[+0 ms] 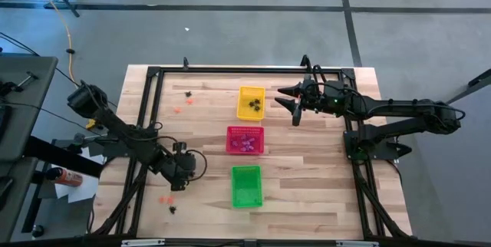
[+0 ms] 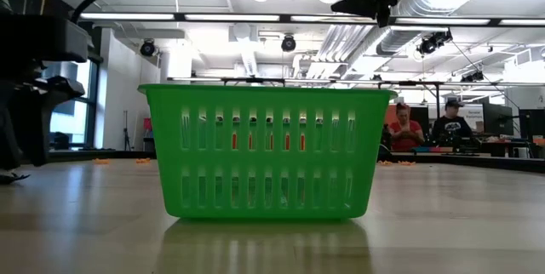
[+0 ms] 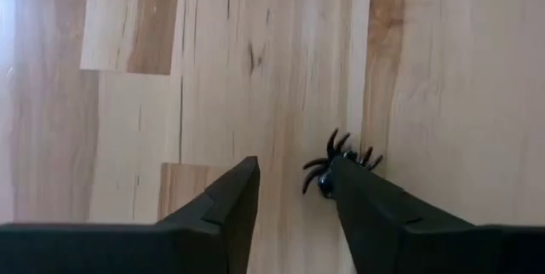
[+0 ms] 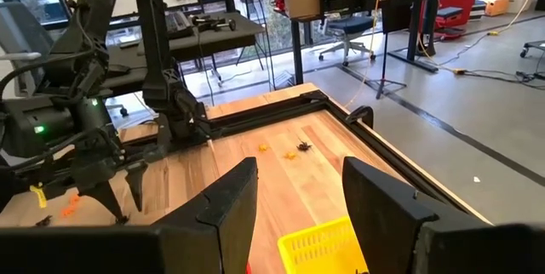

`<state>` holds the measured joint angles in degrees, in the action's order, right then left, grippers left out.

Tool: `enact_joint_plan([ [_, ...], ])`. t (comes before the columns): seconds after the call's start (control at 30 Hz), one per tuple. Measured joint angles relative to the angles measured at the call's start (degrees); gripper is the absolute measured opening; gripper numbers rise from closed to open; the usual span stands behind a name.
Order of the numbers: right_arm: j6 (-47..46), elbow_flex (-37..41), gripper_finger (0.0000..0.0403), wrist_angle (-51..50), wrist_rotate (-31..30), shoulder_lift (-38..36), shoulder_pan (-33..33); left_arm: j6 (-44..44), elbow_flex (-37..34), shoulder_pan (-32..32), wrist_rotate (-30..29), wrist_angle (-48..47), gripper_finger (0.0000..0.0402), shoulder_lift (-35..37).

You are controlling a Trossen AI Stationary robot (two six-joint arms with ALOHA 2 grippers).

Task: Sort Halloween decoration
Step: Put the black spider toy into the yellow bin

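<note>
My left gripper (image 1: 176, 181) hangs open over the table's near left part, pointing down. In its wrist view a black spider trinket (image 3: 339, 156) lies at the tip of one finger, outside the gap (image 3: 294, 168). My right gripper (image 1: 288, 99) stands open and level above the table, just right of the yellow basket (image 1: 251, 103), which holds black trinkets. The red basket (image 1: 245, 139) holds purple ones. Loose trinkets lie on the wood: black (image 1: 189, 92) and orange (image 1: 176, 110) at the far left, orange (image 1: 163, 199) and black (image 1: 173, 209) at the near left. My left gripper has the black spider (image 3: 328, 176) right against the tip of one finger (image 3: 349, 180), partly behind it. I cannot tell whether the finger touches it. Nothing lies between the two fingers.
The green basket (image 1: 246, 186) stands near the front edge, in line with the red and yellow ones; it fills the low view (image 2: 266, 151). A black frame (image 1: 230, 69) runs round the table. People sit in the room beyond (image 2: 407, 129).
</note>
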<state>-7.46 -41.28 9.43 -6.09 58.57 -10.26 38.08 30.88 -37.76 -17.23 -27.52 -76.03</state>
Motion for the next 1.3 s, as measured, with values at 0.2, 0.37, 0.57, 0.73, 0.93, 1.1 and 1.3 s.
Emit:
enact_joint_plan([
  [0.2, 0.0, 0.0, 0.0169, -0.3, 0.0, 0.0, 0.0, 0.7, 0.1, 0.0, 0.0, 1.0, 0.015, -1.7],
  [0.37, 0.0, 0.0, 0.0169, -0.8, 0.0, 0.0, 0.0, 0.7, 0.2, -0.1, -0.4, 1.6, 0.0143, -2.1],
  [0.57, 0.0, 0.0, 0.0169, -1.5, 0.0, 0.0, 0.0, 0.4, 0.1, 0.0, -1.0, 0.8, 0.0142, -0.9],
  [0.73, 0.0, 0.0, 0.0169, -1.7, 0.0, 0.0, 0.0, 2.2, 0.1, -0.4, -0.1, 1.2, 0.0136, 1.9],
  [0.93, 0.0, 0.0, 0.0169, -1.9, 0.0, 0.0, 0.0, -0.7, -0.5, -2.4, 0.6, 1.1, 0.0129, 1.7],
  [1.1, 0.0, 0.0, 0.0169, -2.0, 0.0, 0.0, 0.0, -1.2, -2.1, -2.9, 0.0, 1.9, 0.0129, 1.7],
  [1.3, 0.0, 0.0, 0.0169, -2.1, 0.0, 0.0, 0.0, 0.8, -4.2, -2.9, 0.0, 5.4, 0.0129, 1.7],
])
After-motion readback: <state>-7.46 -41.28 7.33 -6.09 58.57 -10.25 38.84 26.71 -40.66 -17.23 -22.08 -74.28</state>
